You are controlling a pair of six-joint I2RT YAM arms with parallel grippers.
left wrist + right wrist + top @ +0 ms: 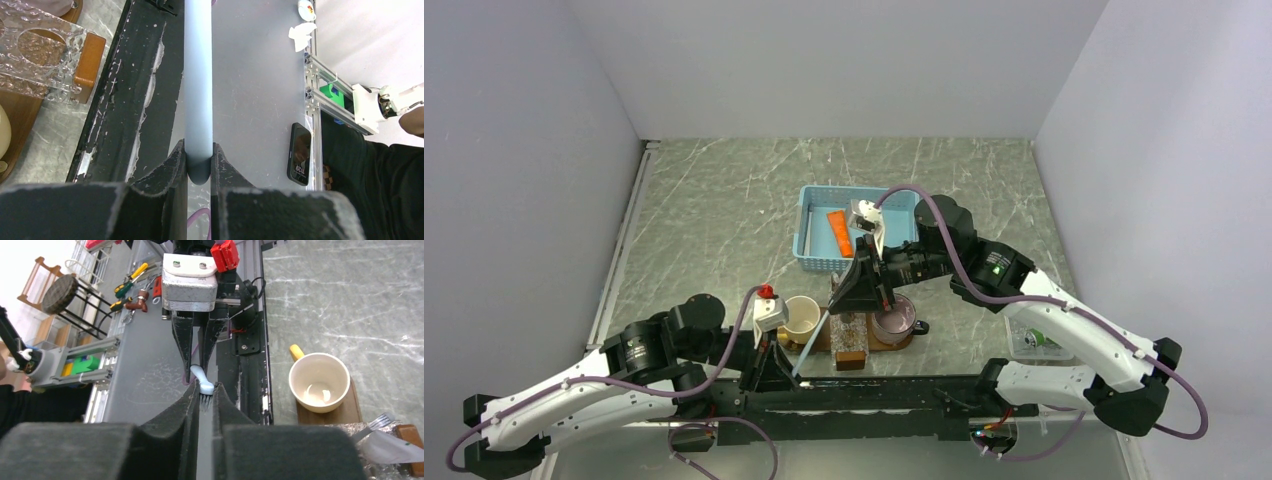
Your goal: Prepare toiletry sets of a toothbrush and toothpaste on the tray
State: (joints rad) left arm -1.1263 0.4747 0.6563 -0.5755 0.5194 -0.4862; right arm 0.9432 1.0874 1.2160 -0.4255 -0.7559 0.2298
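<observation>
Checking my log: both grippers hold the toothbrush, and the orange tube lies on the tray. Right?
No: the top external view shows the orange tube in the light-blue basket, not on the tray. The left gripper and right gripper do both hold the toothbrush.

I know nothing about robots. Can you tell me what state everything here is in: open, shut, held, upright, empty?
left tool: shut on the toothbrush, at its handle end.
right tool: shut on the brush head.
toothbrush: held between both tools.
cream mug: upright, looks empty, on the tray.
light-blue basket: holds an orange tube lying flat.
</observation>
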